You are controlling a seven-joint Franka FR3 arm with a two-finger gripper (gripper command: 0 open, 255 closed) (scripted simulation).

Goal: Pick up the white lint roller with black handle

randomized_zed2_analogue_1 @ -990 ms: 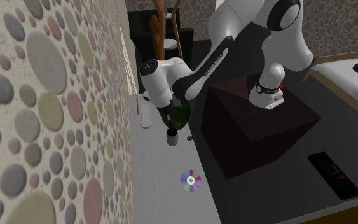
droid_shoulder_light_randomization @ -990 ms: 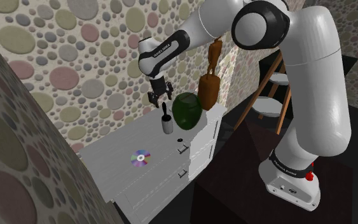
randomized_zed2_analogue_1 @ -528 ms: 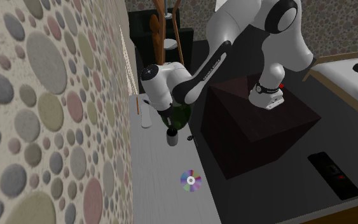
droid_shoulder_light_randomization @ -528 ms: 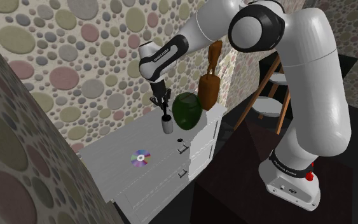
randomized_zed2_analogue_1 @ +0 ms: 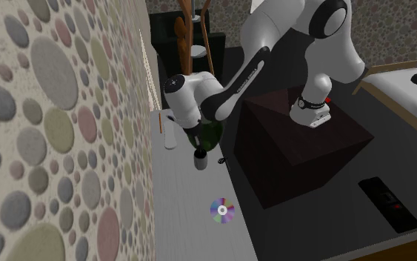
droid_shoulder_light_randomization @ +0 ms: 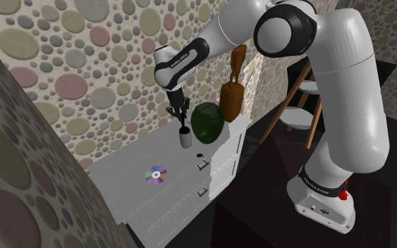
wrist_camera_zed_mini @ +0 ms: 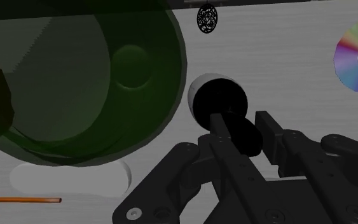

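Vase point(droid_shoulder_light_randomization: 206, 121) just beside lint roller point(droid_shoulder_light_randomization: 185, 139)

The lint roller point(droid_shoulder_light_randomization: 184, 139) stands upright on the counter point(droid_shoulder_light_randomization: 179, 180): white head down, black handle up, clasped between the fingers point(wrist_camera_zed_mini: 271, 129).

Green jar point(droid_shoulder_light_randomization: 206, 121) — rainbow disc point(droid_shoulder_light_randomization: 156, 174) — grey dresser point(droid_shoulder_light_randomization: 130, 194)

Dim, even light, faint soft shadows
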